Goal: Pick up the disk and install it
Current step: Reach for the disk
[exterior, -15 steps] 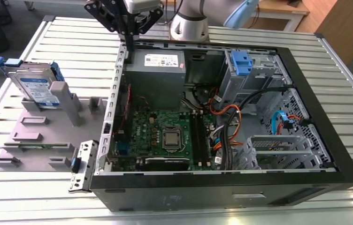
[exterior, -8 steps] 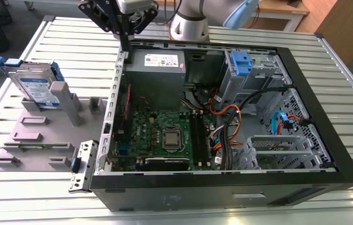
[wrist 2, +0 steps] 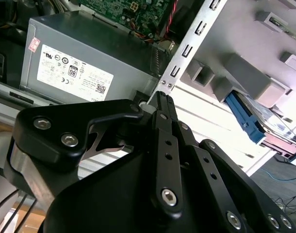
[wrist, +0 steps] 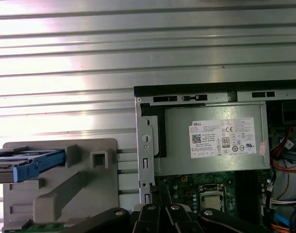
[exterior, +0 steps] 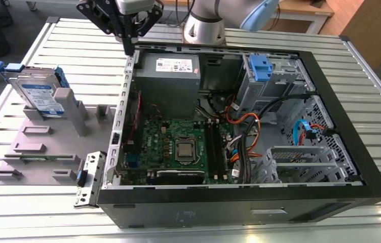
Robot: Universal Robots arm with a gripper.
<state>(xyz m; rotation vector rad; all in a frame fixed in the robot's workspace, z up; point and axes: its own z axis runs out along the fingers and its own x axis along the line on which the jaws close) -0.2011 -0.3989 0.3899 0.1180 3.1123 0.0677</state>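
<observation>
The disk (exterior: 38, 93), a silver drive with a blue-and-white label in a blue carrier, stands on edge in a grey holder (exterior: 42, 147) on the exterior view's left, outside the computer case. My gripper (exterior: 129, 49) hangs over the case's upper left corner by the side wall, well apart from the disk. Its fingers are shut together with nothing between them. In the second wrist view the fingertips (wrist 2: 161, 99) meet above the case wall, and the disk (wrist 2: 264, 121) lies beyond. The first wrist view has the gripper (wrist: 155, 191) beside the case wall and the disk (wrist: 26, 162) edge-on in the holder.
The open computer case (exterior: 352, 116) fills the middle of the slatted metal table (exterior: 62, 45). Inside are a grey power supply (exterior: 170, 68), a green motherboard (exterior: 177, 147), cables, and a blue bracket (exterior: 259, 68) on the drive cage at the back.
</observation>
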